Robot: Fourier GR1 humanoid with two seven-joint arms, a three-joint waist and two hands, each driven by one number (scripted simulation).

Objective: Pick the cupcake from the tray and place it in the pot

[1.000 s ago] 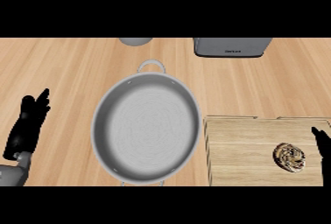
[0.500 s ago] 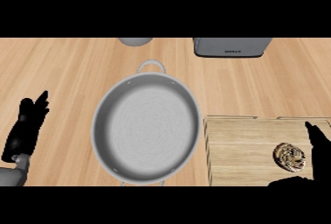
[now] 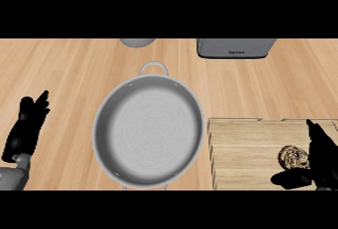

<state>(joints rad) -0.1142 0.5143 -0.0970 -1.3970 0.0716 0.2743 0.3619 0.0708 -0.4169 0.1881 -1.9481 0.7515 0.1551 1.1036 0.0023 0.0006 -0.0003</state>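
At centre of the counter (image 3: 66, 67): a grey pot (image 3: 148, 129), shallow and oval in this view, a loop handle at its far rim and another just showing at the near rim. Inside bare.

Near right: wooden tray (image 3: 244, 152), its left edge just beside the pot's right rim, not clearly touching. The cupcake (image 3: 293, 157) sits on the tray toward its right side, brownish with a swirled top.

Right hand (image 3: 320, 154) over the tray's right part, fingers (image 3: 315, 134) straight and pointing far, thumb (image 3: 290, 180) spread out to the left, near side of the cupcake. The cupcake lies in the gap between thumb and fingers, close against the fingers' left edge; contact cannot be told. Hand open, nothing held.

Near left: left hand (image 3: 26, 132), at the view's left edge, well apart from the pot. Fingers straight, pointing far, close together. Open, holding nothing, resting.

Far edge: a grey rounded thing (image 3: 137, 42) left of centre, cut off by the frame. A grey box-like appliance (image 3: 236, 48) to its right, also cut off.
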